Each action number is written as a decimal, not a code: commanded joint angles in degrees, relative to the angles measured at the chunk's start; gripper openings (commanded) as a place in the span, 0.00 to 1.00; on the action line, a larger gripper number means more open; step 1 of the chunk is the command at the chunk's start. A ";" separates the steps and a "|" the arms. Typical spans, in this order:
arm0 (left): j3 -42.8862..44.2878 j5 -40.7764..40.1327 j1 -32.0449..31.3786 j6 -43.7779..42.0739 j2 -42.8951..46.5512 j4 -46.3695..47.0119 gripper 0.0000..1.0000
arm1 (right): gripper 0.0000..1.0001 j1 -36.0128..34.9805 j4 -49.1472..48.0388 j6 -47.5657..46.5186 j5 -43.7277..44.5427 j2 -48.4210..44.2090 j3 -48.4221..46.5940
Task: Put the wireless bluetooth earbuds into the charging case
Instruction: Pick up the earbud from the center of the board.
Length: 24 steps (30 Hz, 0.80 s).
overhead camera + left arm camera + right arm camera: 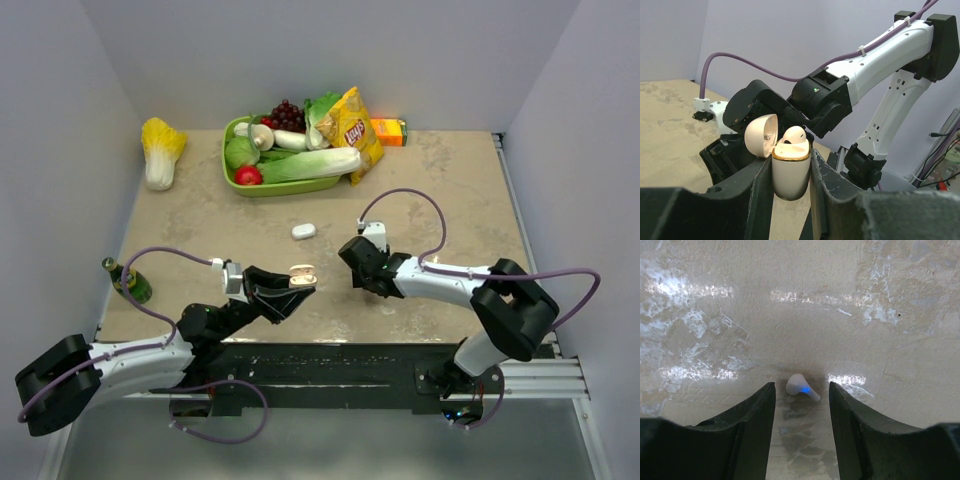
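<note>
1. your left pincer (pixel 790 167) was clamped narrow on the charging case (pixel 790 182), which stood upright between the fingers with its lid (pixel 760 135) swung back to the left.
2. the seated earbud (pixel 792 134) rested in the open case. only its rounded head rose above the gold rim, and the stem was hidden inside.
3. a small dark mark sat inside the lid, too small to read.
4. your right pincer (pixel 801 389) hung low over the table (pixel 715 315), jaws apart. the loose earbud (pixel 798 385) lay on the surface between them, touching neither finger, with a blue light glowing on it.
5. in the top view that loose earbud was hidden under the right pincer.
6. a small white rounded piece (pixel 303 231) lay on the table beyond both pincers. you could not tell what it was.
7. at the far edge, a yellow chip bag (pixel 350 130) leaning on the green tray (pixel 262 188) read "lay's".
8. the orange box (pixel 390 131) beside it carried print too small to read.
9. the green bottle (pixel 130 282) stood near the left edge, its label illegible.
</note>
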<state>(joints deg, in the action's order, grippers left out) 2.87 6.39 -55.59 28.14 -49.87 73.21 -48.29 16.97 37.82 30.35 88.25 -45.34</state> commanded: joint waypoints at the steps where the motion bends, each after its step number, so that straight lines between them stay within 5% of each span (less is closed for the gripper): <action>1: -11.58 0.46 -0.39 0.95 0.21 35.34 0.00 | 0.50 0.30 3.15 -4.33 -0.20 0.26 -3.78; 24: -11.57 0.64 -0.66 0.78 -0.50 35.34 0.00 | 0.44 0.74 4.56 -9.35 -2.57 5.27 -6.69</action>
<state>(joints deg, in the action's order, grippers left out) 2.87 6.83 -55.96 28.14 -50.41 73.19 -48.21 20.75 29.39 28.49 93.49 -50.24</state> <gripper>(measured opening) 0.347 0.446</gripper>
